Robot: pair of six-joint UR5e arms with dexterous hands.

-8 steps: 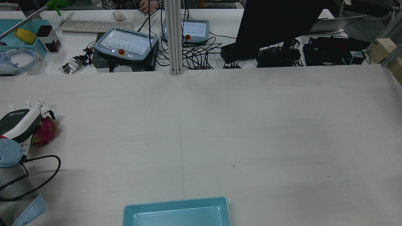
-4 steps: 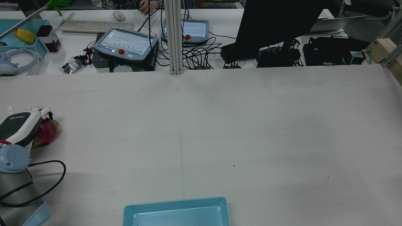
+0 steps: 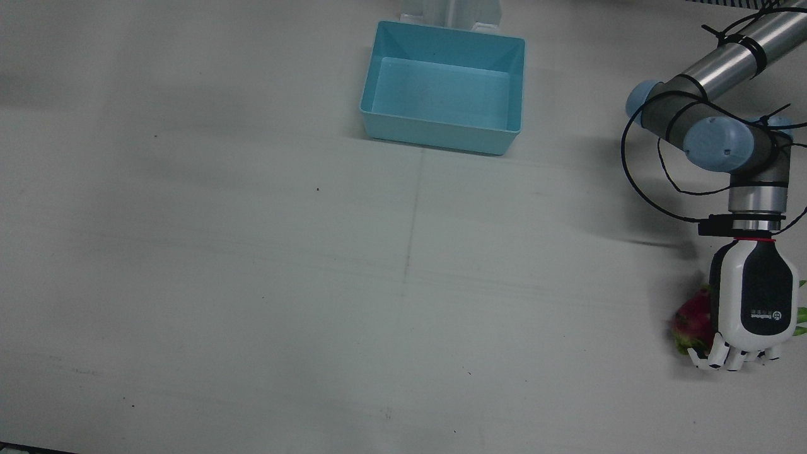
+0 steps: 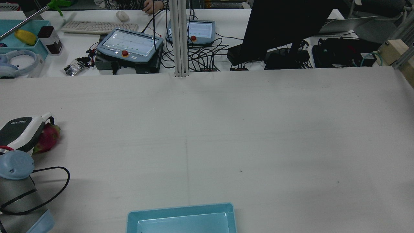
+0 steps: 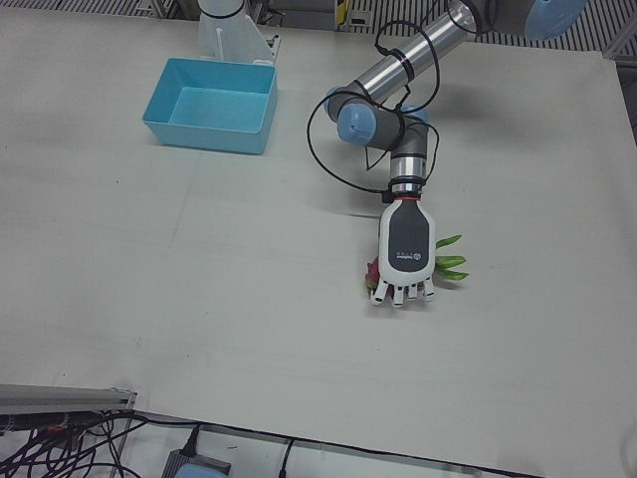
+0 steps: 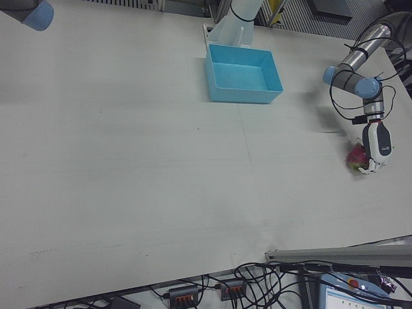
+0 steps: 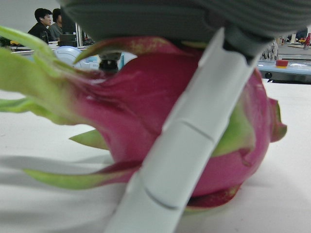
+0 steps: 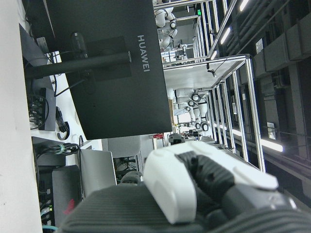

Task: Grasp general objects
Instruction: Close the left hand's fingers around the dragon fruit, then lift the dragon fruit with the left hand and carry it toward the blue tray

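White desk (image 3: 252, 284), blue bin (image 3: 443, 88) empty. My left hand (image 3: 750, 302) covers the dragon fruit (image 3: 690, 321), fingers (image 7: 194, 141) curling round it; not lifted. Right fingers: cannot tell.

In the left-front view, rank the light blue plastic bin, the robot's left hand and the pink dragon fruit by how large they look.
Largest to smallest:
1. light blue plastic bin
2. left hand
3. pink dragon fruit, though the hand hides most of it, so only its visible part ranks last.
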